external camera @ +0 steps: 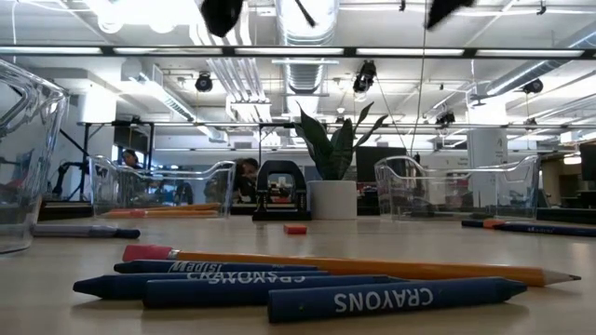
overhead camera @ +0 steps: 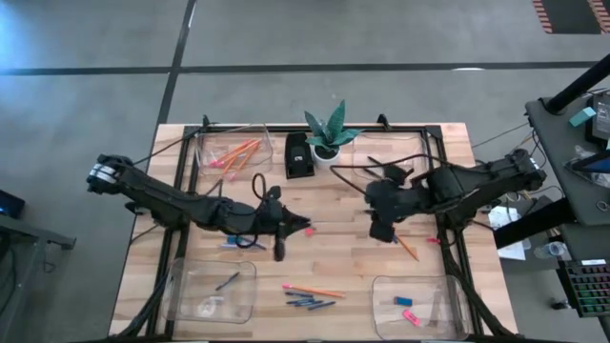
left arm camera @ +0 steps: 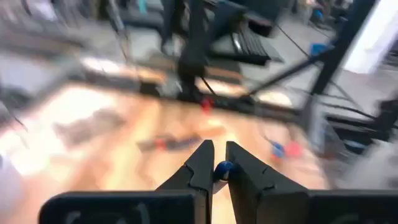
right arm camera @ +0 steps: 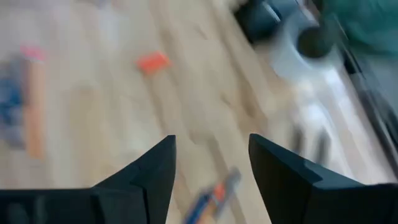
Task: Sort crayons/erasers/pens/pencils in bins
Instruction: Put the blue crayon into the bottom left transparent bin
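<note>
My left gripper [overhead camera: 282, 234] hangs over the table's middle, shut on a small blue stick [left arm camera: 222, 168] that shows end-on; crayon or pen, I cannot tell. My right gripper [overhead camera: 383, 229] hangs right of centre, tilted down and open [right arm camera: 211, 155], with nothing between its fingers. An orange pencil [overhead camera: 408, 248] lies on the table beside it. Blue crayons [external camera: 307, 288] and another pencil [external camera: 372, 268] lie near the front edge. A red eraser [overhead camera: 307, 230] lies at the centre. The far left bin [overhead camera: 233, 152] holds pencils, the near right bin [overhead camera: 448, 314] erasers and the near left bin [overhead camera: 186, 286] a pen. My left gripper pinches the blue stick's end [left arm camera: 222, 168] between its two fingers [left arm camera: 199, 168]. The fingers point nearly level, toward the table's right. The stick is lifted clear of the table. Its length is hidden behind the fingers.
A black box [overhead camera: 299, 154] and a potted plant [overhead camera: 329, 133] stand at the far middle, between the two far bins. The far right bin [overhead camera: 400, 152] stands clear-walled. A blue-and-white pen [overhead camera: 238, 245] lies under my left arm. Cables run along both table sides.
</note>
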You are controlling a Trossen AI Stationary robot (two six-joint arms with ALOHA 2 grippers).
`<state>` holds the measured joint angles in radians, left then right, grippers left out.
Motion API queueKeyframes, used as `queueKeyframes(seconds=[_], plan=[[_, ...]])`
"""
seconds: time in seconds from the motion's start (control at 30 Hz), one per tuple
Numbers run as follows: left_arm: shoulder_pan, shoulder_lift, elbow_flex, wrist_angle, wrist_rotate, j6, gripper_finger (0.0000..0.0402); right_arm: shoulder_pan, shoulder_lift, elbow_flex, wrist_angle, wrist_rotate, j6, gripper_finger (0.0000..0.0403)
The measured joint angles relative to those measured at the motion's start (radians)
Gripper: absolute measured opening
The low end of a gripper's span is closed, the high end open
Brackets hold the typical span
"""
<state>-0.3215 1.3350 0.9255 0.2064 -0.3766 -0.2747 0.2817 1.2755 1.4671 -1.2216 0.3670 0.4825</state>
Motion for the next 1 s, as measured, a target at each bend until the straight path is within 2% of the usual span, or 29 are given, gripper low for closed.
queueKeyframes(seconds=[0.17,0.37,0.53,0.63,0.77,1.0], plan=[[-0.055,-0.132,0.035,-0.29,0.141,-0.286,0.0014,0.001,0.0,-0.126,-0.121,0.055,0.19,0.0184],[-0.217,-0.251,0.024,-0.666,0.122,-0.821,0.0013,0.001,0.0,-0.289,-0.125,0.054,0.272,0.018],[-0.379,-0.241,0.006,-0.782,0.105,-1.179,0.0013,0.001,0.0,-0.392,-0.121,0.054,0.355,0.0178],[-0.44,-0.2,0.005,-0.803,0.106,-1.29,0.0013,0.001,0.0,-0.44,-0.098,0.054,0.385,0.0175],[-0.487,-0.128,0.005,-0.807,0.139,-1.345,0.0013,0.001,0.0,-0.498,-0.026,0.057,0.398,0.0169],[-0.5,0.006,0.003,-1.0,0.295,-1.482,0.0013,-0.01,0.001,-0.581,0.129,0.093,0.404,0.0158]])
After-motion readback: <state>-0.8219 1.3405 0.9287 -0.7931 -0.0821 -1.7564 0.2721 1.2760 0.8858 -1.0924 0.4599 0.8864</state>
